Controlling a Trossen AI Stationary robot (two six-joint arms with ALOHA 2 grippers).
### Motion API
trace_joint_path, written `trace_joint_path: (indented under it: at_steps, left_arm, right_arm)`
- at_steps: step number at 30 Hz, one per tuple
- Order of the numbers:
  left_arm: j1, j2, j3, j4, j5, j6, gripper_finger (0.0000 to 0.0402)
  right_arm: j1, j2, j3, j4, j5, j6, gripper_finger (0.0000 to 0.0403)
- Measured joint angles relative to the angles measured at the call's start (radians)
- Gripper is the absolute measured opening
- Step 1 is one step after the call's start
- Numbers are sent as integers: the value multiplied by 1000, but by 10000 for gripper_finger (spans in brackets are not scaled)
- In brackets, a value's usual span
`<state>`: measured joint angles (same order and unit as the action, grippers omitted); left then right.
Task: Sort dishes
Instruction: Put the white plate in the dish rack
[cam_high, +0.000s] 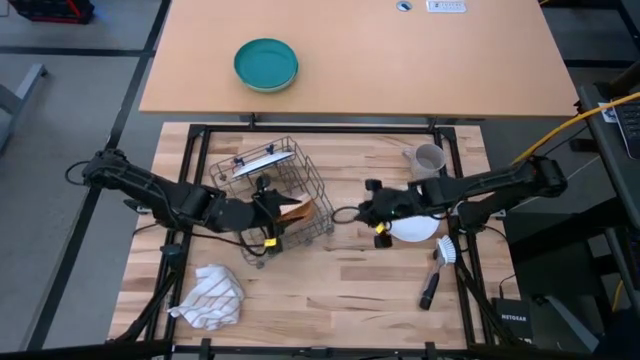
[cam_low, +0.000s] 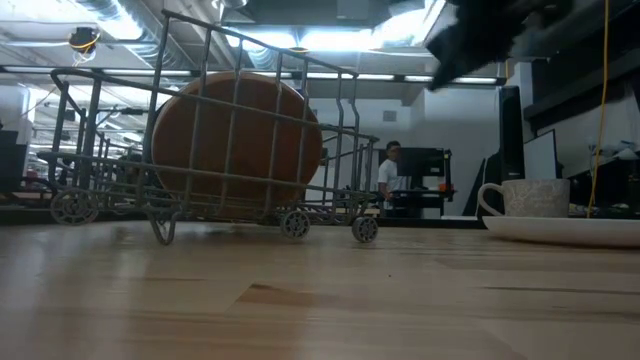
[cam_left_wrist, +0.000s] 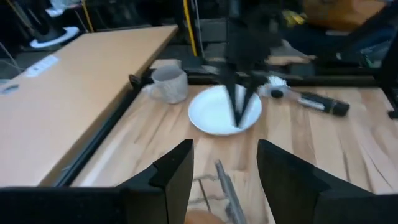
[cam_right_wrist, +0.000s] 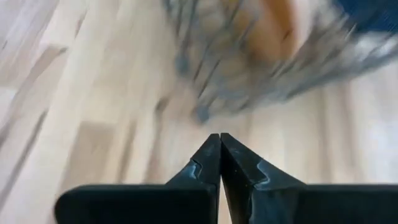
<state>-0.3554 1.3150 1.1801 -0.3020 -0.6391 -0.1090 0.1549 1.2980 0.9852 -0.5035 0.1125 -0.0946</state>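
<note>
Orange-tan, the bowl (cam_high: 297, 210) stood on edge inside the wire rack (cam_high: 272, 196), its tan face filling the bars in the low view — presumably set upright so that more dishes could slot beside it. A blue plate (cam_high: 262, 160) lay tilted at the rack's far end. The white plate (cam_high: 418, 229) rested flat on the table outside the rack, the mug (cam_high: 430, 159) near it and apart — both seemingly not yet sorted.

The left gripper (cam_high: 262, 213) sat at the rack beside the bowl, fingers (cam_left_wrist: 283, 180) partly open and holding nothing. The right gripper (cam_high: 368, 208) hung between rack and white plate, fingers pressed together with nothing between them.

A brush (cam_high: 440, 262) lay just beside the white plate. A cloth (cam_high: 212, 295) was bunched near the table's front. A teal bowl (cam_high: 266, 64) sat well apart on the far table.
</note>
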Motion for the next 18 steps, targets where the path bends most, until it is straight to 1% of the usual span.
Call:
trace_joint_path:
  at_steps: [2, 4, 7, 10, 13, 17, 18]
  left_arm:
    - [20, 16, 0, 28, 26, 10, 166]
    - [41, 45, 0, 58, 83, 21, 166]
    - [59, 91, 0, 83, 132, 70, 166]
    - [69, 124, 0, 81, 136, 116, 166]
    - [74, 140, 0, 78, 136, 132, 166]
    - [74, 143, 0, 71, 135, 138, 166]
    - [72, 143, 0, 68, 135, 138, 166]
  right_arm:
    - [34, 1, 0, -71, 0, 85, 14]
    - [65, 6, 0, -133, 6, 164, 14]
    - [106, 12, -2, -201, 17, 236, 14]
    - [136, 15, -2, -219, 18, 252, 14]
    - [149, 14, -2, -199, 12, 252, 14]
    - [146, 14, -2, -196, -58, 248, 15]
    - [146, 14, -2, -198, -60, 248, 16]
